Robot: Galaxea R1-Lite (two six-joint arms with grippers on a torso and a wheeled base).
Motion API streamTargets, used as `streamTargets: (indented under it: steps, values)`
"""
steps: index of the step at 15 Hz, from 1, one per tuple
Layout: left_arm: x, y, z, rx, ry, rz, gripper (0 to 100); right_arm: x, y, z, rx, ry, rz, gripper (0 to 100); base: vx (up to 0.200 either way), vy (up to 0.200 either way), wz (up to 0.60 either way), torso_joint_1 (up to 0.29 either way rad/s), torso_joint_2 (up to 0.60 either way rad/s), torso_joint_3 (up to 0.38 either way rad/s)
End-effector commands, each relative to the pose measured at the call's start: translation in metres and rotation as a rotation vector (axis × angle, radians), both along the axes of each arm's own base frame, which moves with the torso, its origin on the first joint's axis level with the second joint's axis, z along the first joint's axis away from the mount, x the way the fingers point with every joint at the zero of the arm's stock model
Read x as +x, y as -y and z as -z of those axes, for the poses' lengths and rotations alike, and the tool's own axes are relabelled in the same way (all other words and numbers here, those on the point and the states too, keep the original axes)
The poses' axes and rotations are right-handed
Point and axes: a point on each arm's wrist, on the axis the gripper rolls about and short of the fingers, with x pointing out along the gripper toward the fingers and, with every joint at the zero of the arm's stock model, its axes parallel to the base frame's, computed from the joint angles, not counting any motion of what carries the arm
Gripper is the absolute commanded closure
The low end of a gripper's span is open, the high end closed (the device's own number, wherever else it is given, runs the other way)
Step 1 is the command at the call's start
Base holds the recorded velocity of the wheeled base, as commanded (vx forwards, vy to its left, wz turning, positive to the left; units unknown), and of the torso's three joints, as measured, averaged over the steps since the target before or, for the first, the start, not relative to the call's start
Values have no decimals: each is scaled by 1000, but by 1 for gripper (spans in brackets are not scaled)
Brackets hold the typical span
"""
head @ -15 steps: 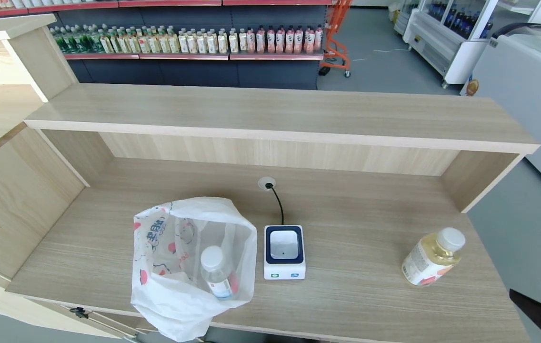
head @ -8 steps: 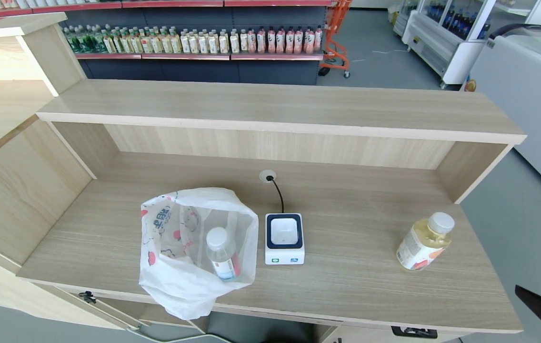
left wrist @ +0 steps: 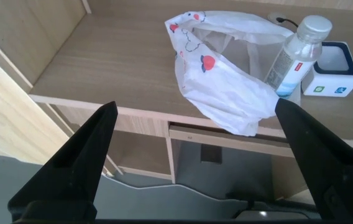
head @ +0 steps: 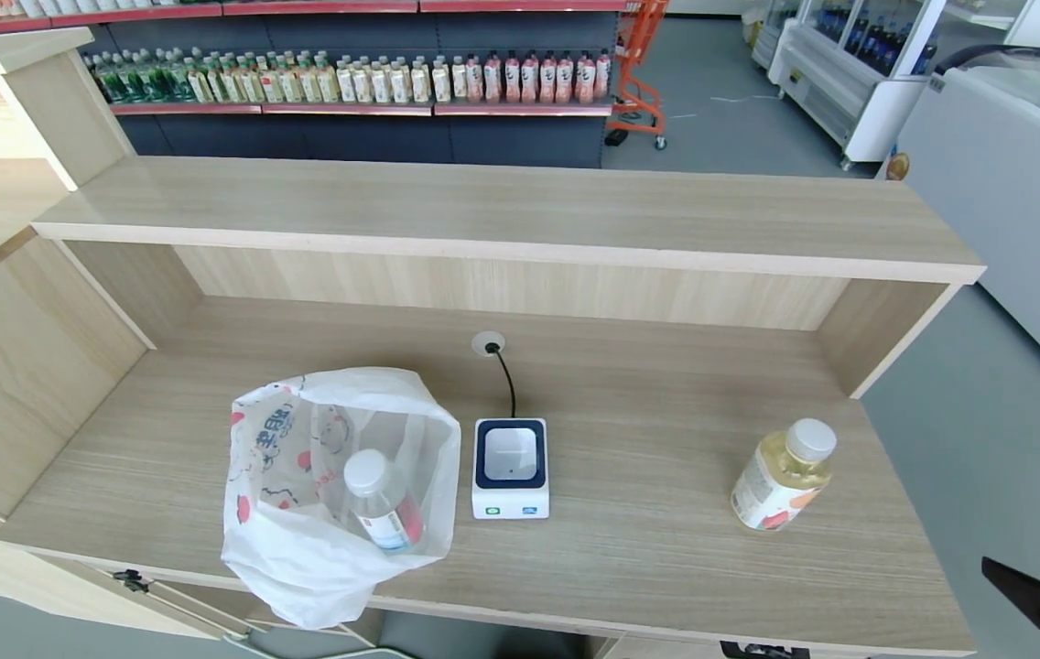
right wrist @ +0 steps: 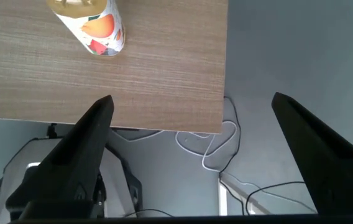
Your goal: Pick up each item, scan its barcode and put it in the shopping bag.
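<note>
A white shopping bag with red prints stands open at the counter's front left. A clear bottle with a white cap stands in it. To the bag's right sits the white barcode scanner. A yellow juice bottle stands upright near the counter's right end. My left gripper hangs open above and in front of the counter, facing the bag and clear bottle. My right gripper is open, off the counter's right front corner, short of the juice bottle. Its black finger shows bottom right.
The wooden counter has a raised back shelf and side walls at left and right. The scanner's black cable runs back to a hole. Loose cables lie on the floor past the counter's right edge.
The head view has shifted, so the whole picture moved. Bag, scanner and both bottles keep their places on the counter.
</note>
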Motion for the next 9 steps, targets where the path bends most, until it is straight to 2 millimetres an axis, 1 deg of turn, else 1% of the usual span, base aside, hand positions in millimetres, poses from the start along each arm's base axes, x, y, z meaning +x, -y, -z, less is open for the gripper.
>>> streamTargets:
  steps: [1,5,8,9]
  values:
    - [0,0,0,0,1,0,0,14,3,8,18,-79,13,0,0,0,0,0,0,0]
    - [0,0,0,0,1,0,0,27,4,22,45,-190,-20,0,0,0,0,0,0,0]
    - [0,0,0,0,1,0,0,42,6,25,39,-181,-27,0,0,0,0,0,0,0]
    - [0,0,0,0,1,0,0,50,6,29,22,-155,-37,0,0,0,0,0,0,0]
